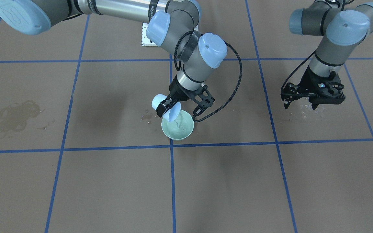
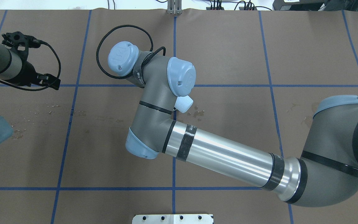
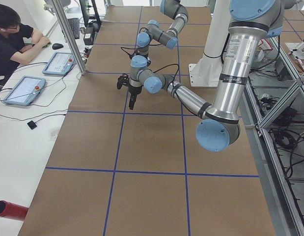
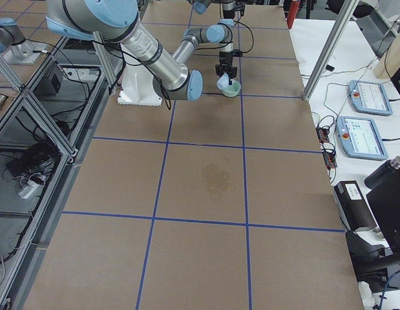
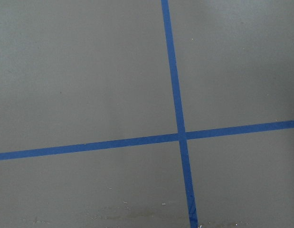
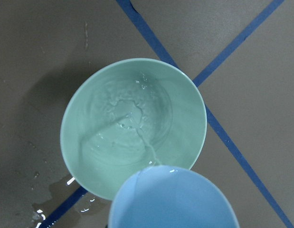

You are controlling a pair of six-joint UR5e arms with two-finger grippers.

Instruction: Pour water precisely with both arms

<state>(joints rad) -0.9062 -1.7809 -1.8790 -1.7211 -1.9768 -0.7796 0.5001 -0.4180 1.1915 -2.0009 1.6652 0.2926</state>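
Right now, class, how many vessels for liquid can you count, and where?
2. A light-blue cup, tilted in the right gripper; a green bowl on the table just under its lip. Others could be hidden.

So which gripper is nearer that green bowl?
The right. The right gripper holds a blue cup tilted just above the bowl; the left gripper hangs well off to its side.

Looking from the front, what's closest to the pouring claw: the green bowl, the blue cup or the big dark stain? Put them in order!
1. Blue cup: held tipped in the right claw.
2. Green bowl: just below the cup.
3. Dark stain: far off, at the view's left.
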